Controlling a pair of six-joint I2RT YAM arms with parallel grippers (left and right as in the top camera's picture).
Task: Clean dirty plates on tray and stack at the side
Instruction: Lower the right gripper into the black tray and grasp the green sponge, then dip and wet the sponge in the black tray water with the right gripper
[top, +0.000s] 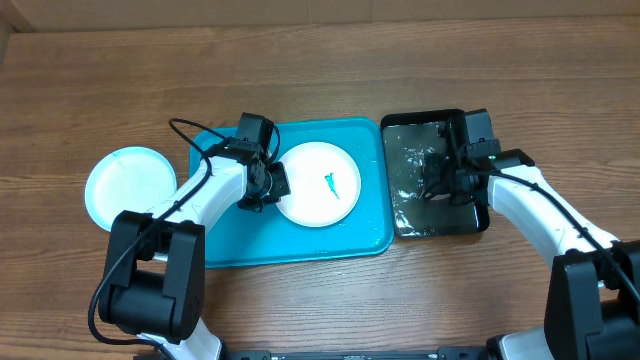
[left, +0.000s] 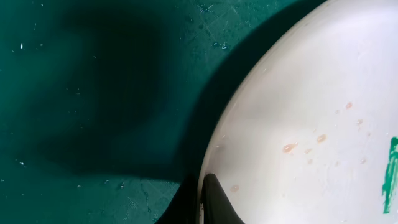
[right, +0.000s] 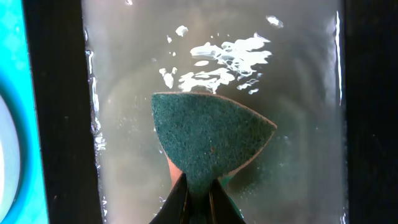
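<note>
A white plate (top: 318, 184) with a small green smear (top: 331, 185) lies on the turquoise tray (top: 230, 245). My left gripper (top: 266, 186) is shut on the plate's left rim; in the left wrist view the fingers (left: 203, 198) pinch the rim of the plate (left: 311, 124). A pale blue plate (top: 129, 186) lies on the table left of the tray. My right gripper (top: 440, 180) is shut on a green sponge (right: 208, 140) and holds it over the water in the black tray (top: 475, 222). The yellow-green plate is not visible.
The black tray (right: 53, 112) holds shallow soapy water and sits right against the turquoise tray's right edge. The wooden table (top: 330, 60) surrounds both trays.
</note>
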